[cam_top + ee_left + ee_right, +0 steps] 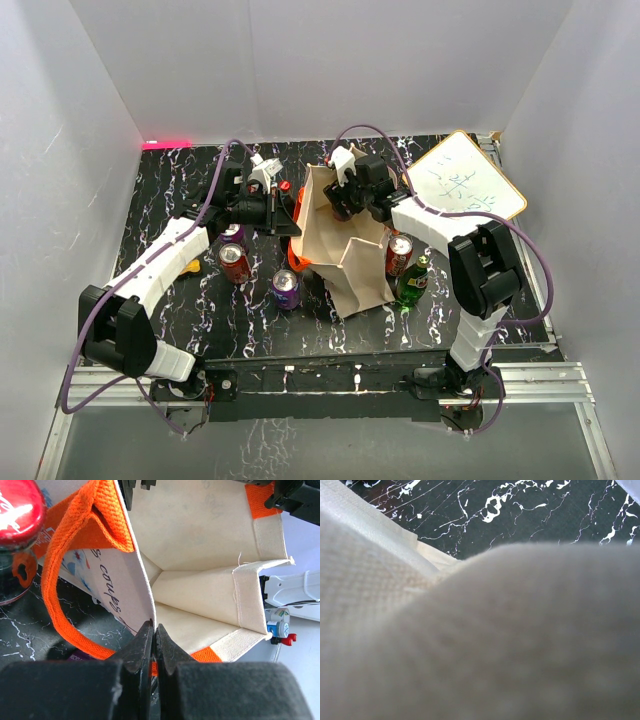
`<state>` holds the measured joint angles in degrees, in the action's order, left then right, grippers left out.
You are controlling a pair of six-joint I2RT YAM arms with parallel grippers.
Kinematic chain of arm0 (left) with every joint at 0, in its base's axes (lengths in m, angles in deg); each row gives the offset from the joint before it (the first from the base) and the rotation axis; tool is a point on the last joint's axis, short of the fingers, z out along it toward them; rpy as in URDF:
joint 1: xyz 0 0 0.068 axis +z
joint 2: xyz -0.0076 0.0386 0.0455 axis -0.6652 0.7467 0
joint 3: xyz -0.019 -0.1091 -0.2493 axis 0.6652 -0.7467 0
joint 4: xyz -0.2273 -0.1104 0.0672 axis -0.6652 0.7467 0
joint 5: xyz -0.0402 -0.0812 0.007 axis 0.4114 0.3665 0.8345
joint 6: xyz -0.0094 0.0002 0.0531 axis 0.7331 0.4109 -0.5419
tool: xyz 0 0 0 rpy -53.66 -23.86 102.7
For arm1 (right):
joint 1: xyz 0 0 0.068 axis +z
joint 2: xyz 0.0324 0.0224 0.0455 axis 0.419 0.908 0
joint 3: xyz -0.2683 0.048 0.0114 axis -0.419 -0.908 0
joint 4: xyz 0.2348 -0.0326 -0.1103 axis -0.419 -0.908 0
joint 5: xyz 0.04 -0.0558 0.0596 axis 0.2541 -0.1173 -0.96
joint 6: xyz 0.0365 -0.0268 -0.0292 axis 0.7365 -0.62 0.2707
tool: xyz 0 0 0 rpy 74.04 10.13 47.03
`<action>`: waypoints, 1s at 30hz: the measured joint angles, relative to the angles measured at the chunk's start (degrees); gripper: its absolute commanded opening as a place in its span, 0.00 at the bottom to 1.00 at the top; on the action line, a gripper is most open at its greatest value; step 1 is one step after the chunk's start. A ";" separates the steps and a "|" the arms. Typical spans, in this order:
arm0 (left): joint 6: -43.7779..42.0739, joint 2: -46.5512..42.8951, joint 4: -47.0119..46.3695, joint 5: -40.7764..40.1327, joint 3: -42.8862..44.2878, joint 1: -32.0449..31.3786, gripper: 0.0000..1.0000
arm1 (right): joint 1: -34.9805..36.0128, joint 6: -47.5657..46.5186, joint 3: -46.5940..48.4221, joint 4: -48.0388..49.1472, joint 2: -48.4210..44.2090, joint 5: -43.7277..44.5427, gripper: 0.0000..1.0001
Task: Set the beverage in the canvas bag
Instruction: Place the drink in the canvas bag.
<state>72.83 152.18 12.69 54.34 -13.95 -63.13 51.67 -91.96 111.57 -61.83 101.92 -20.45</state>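
Flanking canvas bag (345, 255), purple can (286, 288), green bottle (413, 281), whiteboard (466, 180) behind

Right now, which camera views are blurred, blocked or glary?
Right wrist: almost entirely out-of-focus canvas bag fabric, with only a strip of table at the top sharp. Left wrist: bag interior crisp, own left pincer dark and soft, highlights on the red drink. Top external: even light, sharp, with a pink glow at the far-left table edge.
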 measured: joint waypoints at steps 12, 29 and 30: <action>-0.37 0.00 0.04 0.04 0.00 0.00 0.00 | -0.02 0.35 0.20 -0.50 0.00 -0.02 0.78; -0.48 0.00 0.52 -0.04 0.76 0.00 0.00 | -0.02 0.37 2.93 -5.97 -0.22 -0.94 0.80; -0.52 0.00 0.70 -0.04 0.87 0.00 0.00 | -0.04 0.42 3.28 -6.80 -0.35 -1.38 0.81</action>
<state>72.31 152.18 13.39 54.30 -13.07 -63.13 51.62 -91.54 114.85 -68.63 101.57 -21.83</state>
